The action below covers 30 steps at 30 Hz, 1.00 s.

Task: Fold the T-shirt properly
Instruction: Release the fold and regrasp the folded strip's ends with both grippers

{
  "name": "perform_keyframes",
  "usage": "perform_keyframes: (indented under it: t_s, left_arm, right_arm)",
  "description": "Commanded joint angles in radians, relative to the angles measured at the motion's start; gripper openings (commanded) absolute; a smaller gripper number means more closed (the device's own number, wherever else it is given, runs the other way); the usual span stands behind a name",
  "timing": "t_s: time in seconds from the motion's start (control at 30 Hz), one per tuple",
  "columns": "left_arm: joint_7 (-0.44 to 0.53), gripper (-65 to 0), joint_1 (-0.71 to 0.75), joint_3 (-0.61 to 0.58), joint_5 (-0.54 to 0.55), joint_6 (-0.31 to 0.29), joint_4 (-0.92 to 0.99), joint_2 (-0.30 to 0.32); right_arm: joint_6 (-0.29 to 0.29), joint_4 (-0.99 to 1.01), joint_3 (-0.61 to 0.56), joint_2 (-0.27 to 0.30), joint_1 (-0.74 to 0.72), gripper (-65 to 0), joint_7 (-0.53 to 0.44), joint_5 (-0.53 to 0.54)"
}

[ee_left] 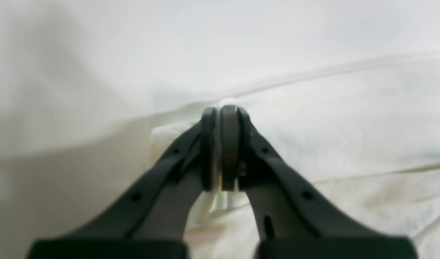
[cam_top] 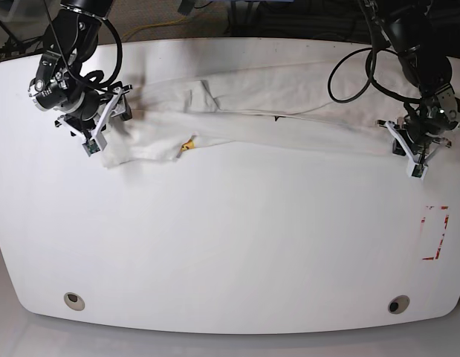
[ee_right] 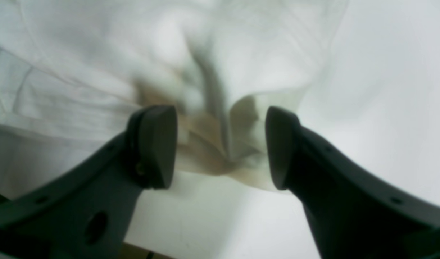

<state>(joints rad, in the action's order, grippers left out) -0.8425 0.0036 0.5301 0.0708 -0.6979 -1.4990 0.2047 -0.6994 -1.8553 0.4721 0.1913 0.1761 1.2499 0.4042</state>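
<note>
white cotton stretches in a long, narrow band across the far half of the tabletop [cam_top: 230, 245]: the t-shirt [cam_top: 289, 97], folded lengthwise, runs between the two arms. in the base view one end lies bunched by the right arm, on that view's left, and the other end reaches the left arm, on that view's right. a small yellow patch of print [cam_top: 189, 144] peeks out at the near edge of the cloth, and a crease rises near the far edge.

the left end effector [ee_left: 220, 147] has its two dark pads pressed together, with a thin edge of white fabric caught between them; it is clamped on the hem of the t-shirt. in the base view this end effector [cam_top: 417, 152] sits at the very tip of the cloth, close to the tabletop's edge.

the right end effector [ee_right: 221, 144] stands about half spread, its pads well apart, with a rumpled fold of the shirt lying between them. neither pad presses the fabric, so nothing is held there. in the base view it [cam_top: 92, 137] hangs over the bunched end of the shirt.

a red rectangular marking [cam_top: 435, 232] shows on the tabletop near the left arm, well apart from the cloth. two round fittings [cam_top: 74, 300] sit along the near edge.
</note>
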Motion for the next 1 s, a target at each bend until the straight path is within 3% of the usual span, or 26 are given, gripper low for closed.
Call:
perform_keyframes:
  t_s: [0.0,0.23,0.57,0.77,0.9,0.97]
  left_arm:
    - [0.022,-65.0,0.026,0.005,0.016,0.0,-0.14,0.016]
    - [0.021,-65.0,0.171,0.038,0.014,0.0,-0.403,-0.018]
    - [0.021,-64.6,0.367,0.049,0.016,0.0,-0.464,-0.012]
    - [0.027,-45.8,0.444,0.031,0.014,0.0,-0.463,-0.011]
    - [0.021,-32.5,0.459,-0.048,0.014,0.0,-0.463,0.02]
    - [0.021,-30.1,0.479,-0.077,0.017,0.0,-0.47,0.037]
  right_arm:
    - [0.001,-0.014,0.006,0.012,0.0,-27.3,-0.017,0.012]
    - [0.001,-0.017,0.006,0.012,0.009,-27.3,-0.019,0.012]
    - [0.001,-0.013,0.006,0.012,0.01,-27.3,-0.019,0.012]
    - [0.001,-0.013,0.004,-0.011,0.01,-27.3,-0.019,0.006]
    - [0.001,-0.013,0.003,-0.016,0.01,-27.3,-0.019,0.008]
    - [0.001,-0.013,0.001,-0.016,0.01,-27.3,-0.019,0.012]
